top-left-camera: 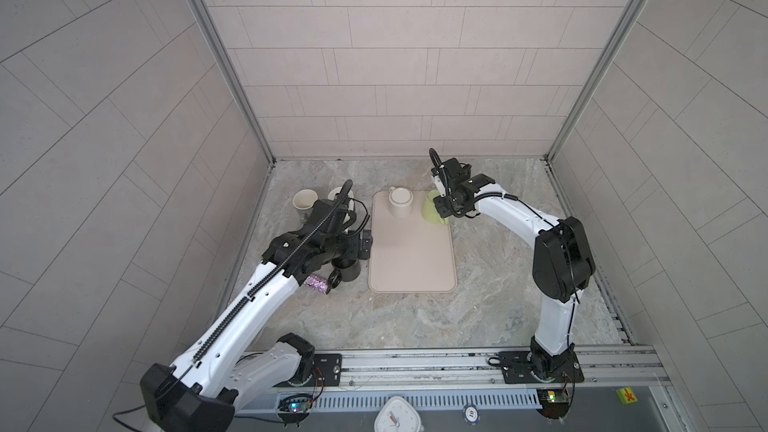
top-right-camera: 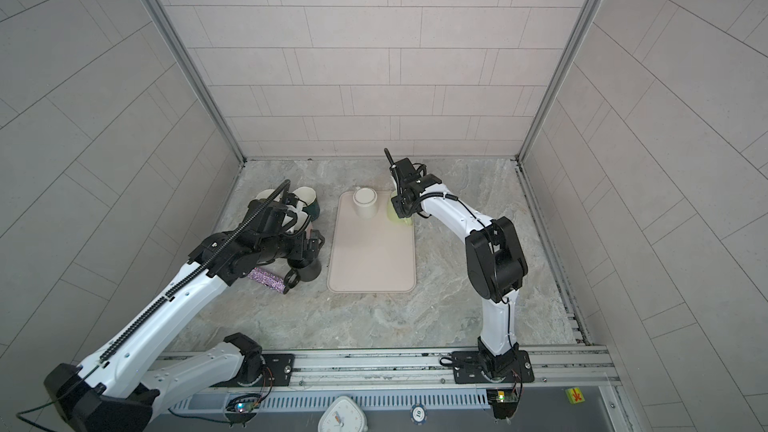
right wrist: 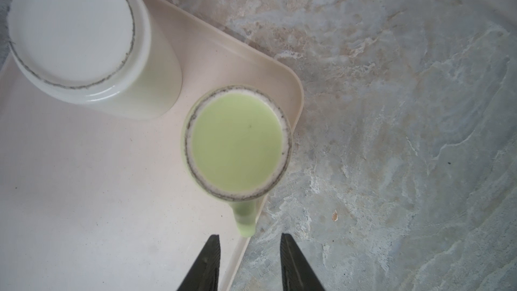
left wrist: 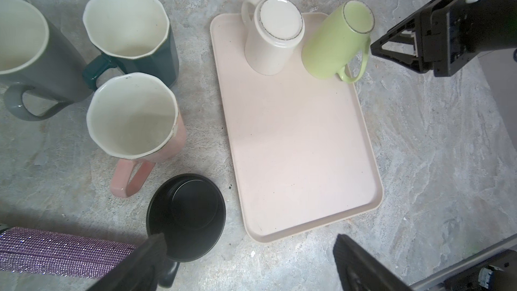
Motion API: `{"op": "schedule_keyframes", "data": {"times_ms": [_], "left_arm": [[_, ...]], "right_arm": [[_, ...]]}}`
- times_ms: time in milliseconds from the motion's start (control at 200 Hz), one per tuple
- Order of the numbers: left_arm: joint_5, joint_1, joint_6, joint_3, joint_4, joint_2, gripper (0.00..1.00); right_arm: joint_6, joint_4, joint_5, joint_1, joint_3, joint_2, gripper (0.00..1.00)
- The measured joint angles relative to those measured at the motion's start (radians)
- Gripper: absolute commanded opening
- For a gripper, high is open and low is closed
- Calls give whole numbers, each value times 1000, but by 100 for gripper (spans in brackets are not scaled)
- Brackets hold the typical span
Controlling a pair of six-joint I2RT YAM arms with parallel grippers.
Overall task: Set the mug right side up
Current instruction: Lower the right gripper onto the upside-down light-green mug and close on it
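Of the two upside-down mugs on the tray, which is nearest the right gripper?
The light green mug, at a corner of the tray, its handle pointing at the open right gripper. The cream mug stands beside it, farther off.

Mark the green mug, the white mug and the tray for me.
green mug [right wrist: 236, 142]: right wrist view, on its upturned base.
white mug [right wrist: 70, 26]: right wrist view, on its upturned base.
tray [left wrist: 302, 163]: left wrist view, on its bare floor.
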Motion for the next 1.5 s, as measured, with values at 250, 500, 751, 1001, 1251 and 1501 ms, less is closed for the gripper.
{"op": "schedule_keyframes", "data": {"times_ms": [250,500,751,1001,1251,1501], "left_arm": [[5,0,15,0,11,6,100],[8,0,17,-5,16,9,100],[13,0,17,-15,24,13,100],[21,0,17,-27,42,13,100],[28,0,15,-42,51,13,100],[47,0,3,-60,72,13,100]], "right_arm": [[1,-10,-25,-12,13,31,37],[4,-4,-22,-15,37,94,32],[8,9,-21,-15,37,109,24],[11,7,-20,-15,67,127,20],[16,-10,-17,-15,99,152,1],[27,-40,-26,-15,121,158,0]]}}
